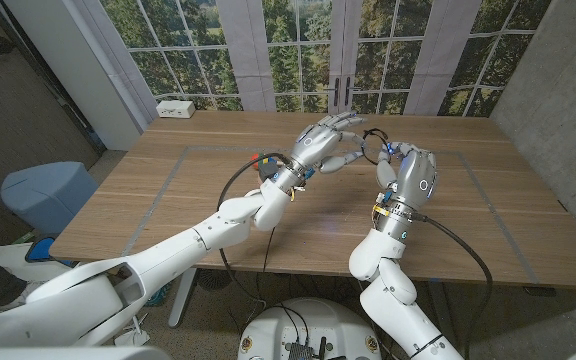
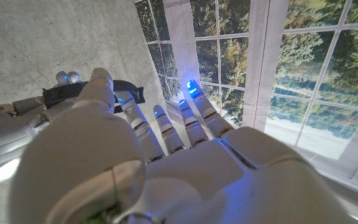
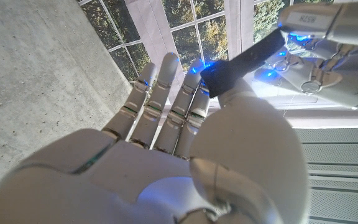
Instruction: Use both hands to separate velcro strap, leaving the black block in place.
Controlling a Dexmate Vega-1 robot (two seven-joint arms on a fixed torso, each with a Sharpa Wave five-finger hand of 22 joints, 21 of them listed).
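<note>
Strap: a thin black velcro strap, dull and flexible, bowed into a small loop in the air above the middle of the wooden table, toward its far half.
Left hand: the glossy white left hand is raised over the table, fingers stretched toward the strap; in the left wrist view a black strip of strap sits against its thumb. It appears to rest loosely there, though the contact itself is partly hidden.
Right hand: the right hand, the same smooth white shell with blue lights, stands upright just beside the left one; in the right wrist view its thumb presses a flat black end of strap against its fingers.
Between the hands: the loop of strap bridges the small gap.
Table: pale wood grain, rectangular, with faint grey tape lines marking an inner frame.
Open room: bare tabletop lies on both sides of the hands and along the near edge.
Far edge: a small white box sits at the far left corner of the table.
Small item: something small and coloured lies on the table just left of the left wrist; too small to identify.
</note>
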